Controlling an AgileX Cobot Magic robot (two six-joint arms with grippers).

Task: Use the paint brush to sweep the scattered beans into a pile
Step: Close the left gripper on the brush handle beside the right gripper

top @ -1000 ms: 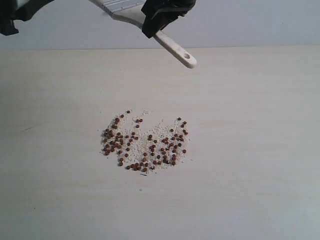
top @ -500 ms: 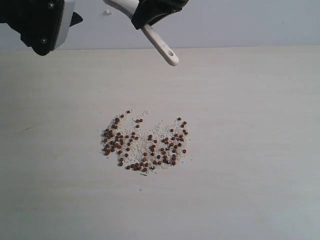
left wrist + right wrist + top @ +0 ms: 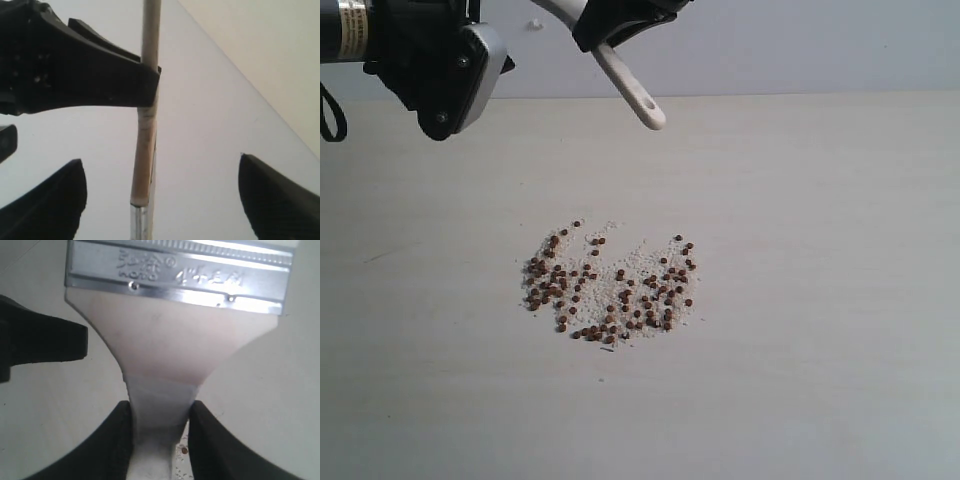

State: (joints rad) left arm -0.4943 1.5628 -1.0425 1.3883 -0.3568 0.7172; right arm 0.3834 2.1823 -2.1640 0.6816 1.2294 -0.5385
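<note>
Exterior view: dozens of small reddish-brown beans (image 3: 610, 290) lie spread in a loose, roughly oval patch, mixed with pale crumbs (image 3: 638, 262), near the middle of a light bench (image 3: 820, 300). They are scattered, not gathered into one tight heap. High above the far side of the bench, at the top edge of the view, the black right hand (image 3: 603, 42) is clamped on the pale wooden handle of the paint brush (image 3: 628, 88). The brush hangs in the air, well apart from the beans, with the holed end of its handle slanting down toward the right. Its bristles are out of view. The left hand (image 3: 448, 105) hovers at the upper left, near the brush but apart from it.

Right wrist view: the two black fingers (image 3: 107, 450) press on either side of the narrow handle, just below the silver ferrule (image 3: 180, 275), which bears stamped lettering.

Left wrist view: the left hand's fingers (image 3: 47, 210) stand wide apart and hold nothing. The brush shows edge-on beyond them.
</note>
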